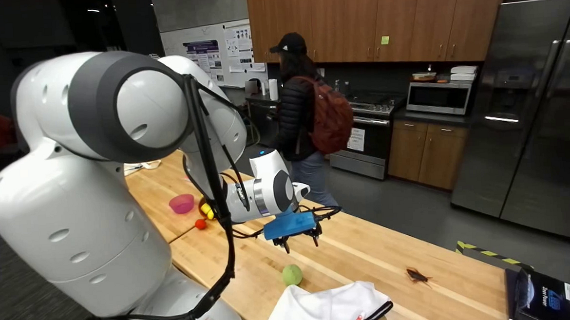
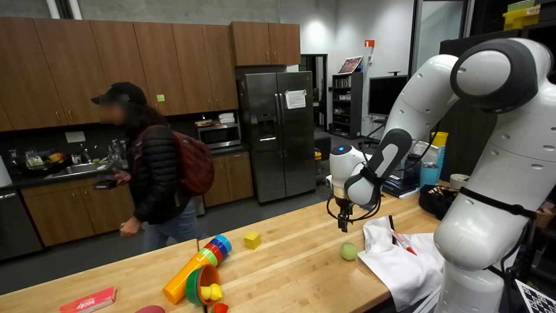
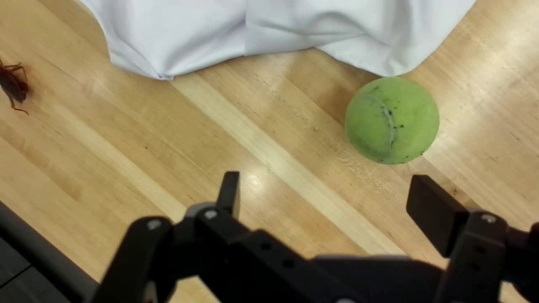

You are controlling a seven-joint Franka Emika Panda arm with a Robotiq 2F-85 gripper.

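My claw (image 3: 326, 191) gapes, unladen, over worktop (image 3: 126, 126). In wrist view from claw: ball (image 3: 392, 120) nearest, one o'clock; cloth (image 3: 278, 29) twelve; bug (image 3: 14, 86) ten.

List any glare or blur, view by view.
In the wrist view, a small glare spot on the tabletop between the open jaws, wider sheen at upper right, specks on the green ball clear; in an exterior view, the person's face blurred out; in both exterior views, a bright streak on the dark fridge.

Glare on tabletop (image 3: 254, 181); wall (image 2: 316, 32) brightly lit; floor (image 1: 404, 207) dim; face (image 2: 114, 109) blurred
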